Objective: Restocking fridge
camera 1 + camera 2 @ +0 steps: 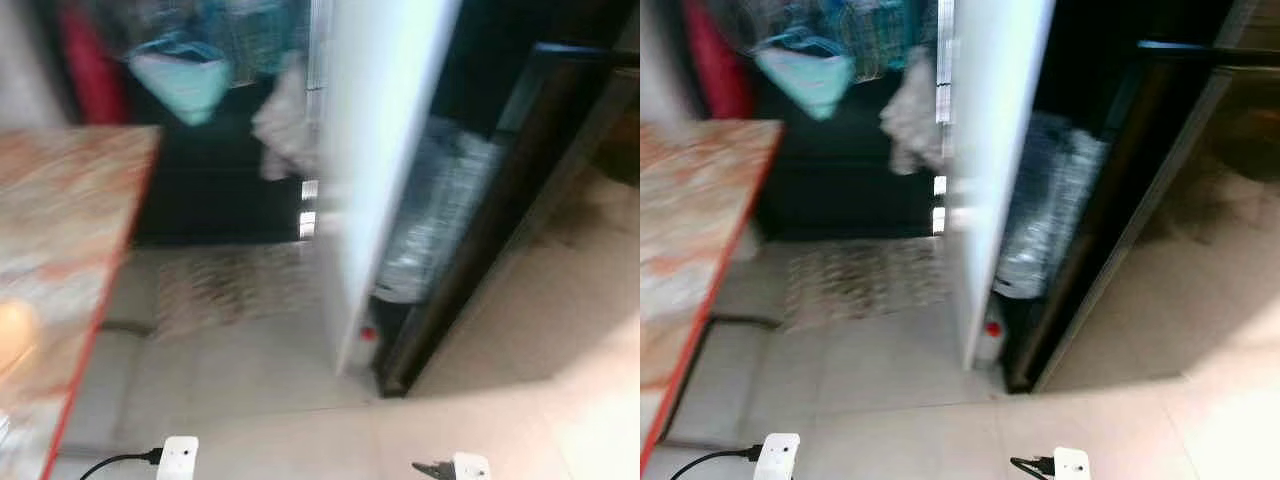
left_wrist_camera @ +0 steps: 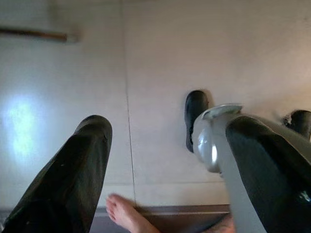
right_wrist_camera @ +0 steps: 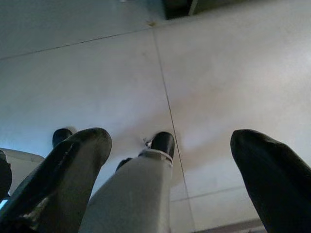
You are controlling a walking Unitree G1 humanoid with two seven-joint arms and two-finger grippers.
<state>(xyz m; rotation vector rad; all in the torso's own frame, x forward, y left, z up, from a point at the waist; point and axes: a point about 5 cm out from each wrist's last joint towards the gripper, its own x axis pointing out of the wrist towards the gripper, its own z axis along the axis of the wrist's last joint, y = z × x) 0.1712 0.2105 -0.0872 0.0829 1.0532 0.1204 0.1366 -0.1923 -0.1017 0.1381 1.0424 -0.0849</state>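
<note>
Blurry head views, looking down at a pale tile floor (image 1: pixel 890 400). White fridge door (image 1: pixel 385 150) swung open, seen nearly edge-on, with a dark frame (image 1: pixel 480 240) just right of it. Between the two, a clear plastic-wrapped pack (image 1: pixel 440 210) sitting in the dark opening, maybe bottles, too smeared to say. Small red-capped thing (image 1: pixel 992 332) low down at the door's foot. Patterned mat (image 1: pixel 865 280) on the floor in front of a dark cabinet, marbled table (image 1: pixel 60 230) with a red edge at far left, teal cloth (image 1: pixel 185 80) hanging up top.

Left gripper (image 2: pixel 165 165) hanging over the floor, fingers spread wide, nothing between them. A person's bare foot (image 2: pixel 126 213) on the tiles below, plus the robot's own black feet (image 2: pixel 195 116).

Right gripper (image 3: pixel 167 170) same deal: pointing down at bare tile, fingers wide apart, holding nothing, well away from the fridge.
</note>
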